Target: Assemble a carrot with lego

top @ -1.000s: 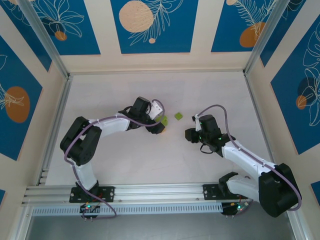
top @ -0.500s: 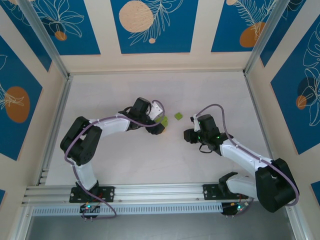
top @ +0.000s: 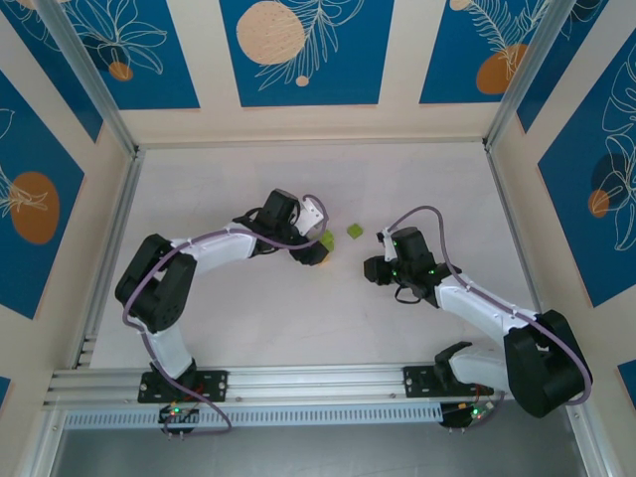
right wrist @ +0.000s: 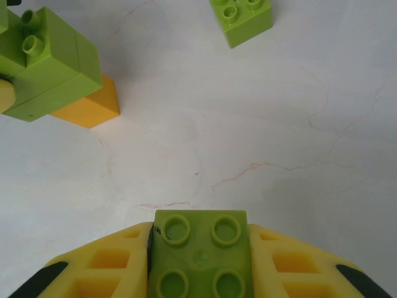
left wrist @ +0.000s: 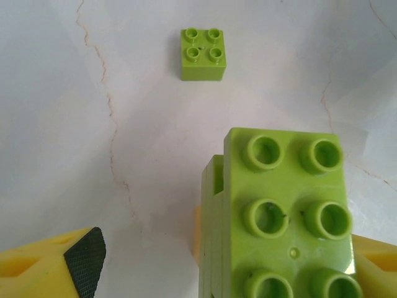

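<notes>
The carrot (left wrist: 279, 217), a stack of lime-green bricks with an orange brick underneath, stands on the table between the fingers of my left gripper (left wrist: 229, 267). It lies against the right finger, while the left finger (left wrist: 84, 257) is well apart from it, so the gripper is open. From above, the carrot (top: 324, 241) sits at the left gripper's tip (top: 316, 250). In the right wrist view the carrot (right wrist: 49, 68) is at the top left with its orange brick (right wrist: 90, 107) showing. My right gripper (right wrist: 200, 248) is shut on a lime-green square lego brick (right wrist: 201, 257).
A loose lime-green square brick (top: 355, 231) lies on the white table between the two grippers, also seen ahead of the left gripper (left wrist: 203, 54) and at the top of the right wrist view (right wrist: 242, 18). Walls enclose the table (top: 248, 318) on three sides.
The right gripper has edged slightly left towards the carrot with its brick. The left arm has shifted a little; its jaws stand much as before.
</notes>
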Action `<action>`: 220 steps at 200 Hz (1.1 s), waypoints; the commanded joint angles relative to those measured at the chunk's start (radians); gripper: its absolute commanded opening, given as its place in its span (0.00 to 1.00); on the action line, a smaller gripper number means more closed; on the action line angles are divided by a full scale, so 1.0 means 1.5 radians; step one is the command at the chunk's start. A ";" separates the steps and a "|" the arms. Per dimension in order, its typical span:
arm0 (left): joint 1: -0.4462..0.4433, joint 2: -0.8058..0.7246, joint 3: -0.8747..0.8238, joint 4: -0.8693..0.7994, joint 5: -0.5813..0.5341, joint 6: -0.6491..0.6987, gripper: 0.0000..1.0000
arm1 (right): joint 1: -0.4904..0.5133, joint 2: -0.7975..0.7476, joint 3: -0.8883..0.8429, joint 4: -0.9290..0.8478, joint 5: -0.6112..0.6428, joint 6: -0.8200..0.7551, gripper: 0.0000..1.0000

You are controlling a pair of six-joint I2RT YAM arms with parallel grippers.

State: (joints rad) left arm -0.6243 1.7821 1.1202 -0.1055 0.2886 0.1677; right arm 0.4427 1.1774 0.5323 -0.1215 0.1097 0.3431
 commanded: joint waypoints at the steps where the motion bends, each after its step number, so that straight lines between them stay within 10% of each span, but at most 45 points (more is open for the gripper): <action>1: -0.006 -0.014 0.022 -0.025 0.024 0.017 0.84 | -0.003 0.004 0.016 0.008 -0.022 -0.004 0.30; 220: -0.006 0.035 0.045 -0.030 0.056 0.023 0.73 | -0.005 0.011 0.020 0.004 -0.023 -0.004 0.30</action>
State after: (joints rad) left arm -0.6243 1.8217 1.1572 -0.1398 0.3408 0.1905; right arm 0.4427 1.1824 0.5331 -0.1204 0.1001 0.3431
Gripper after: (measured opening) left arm 0.740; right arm 0.325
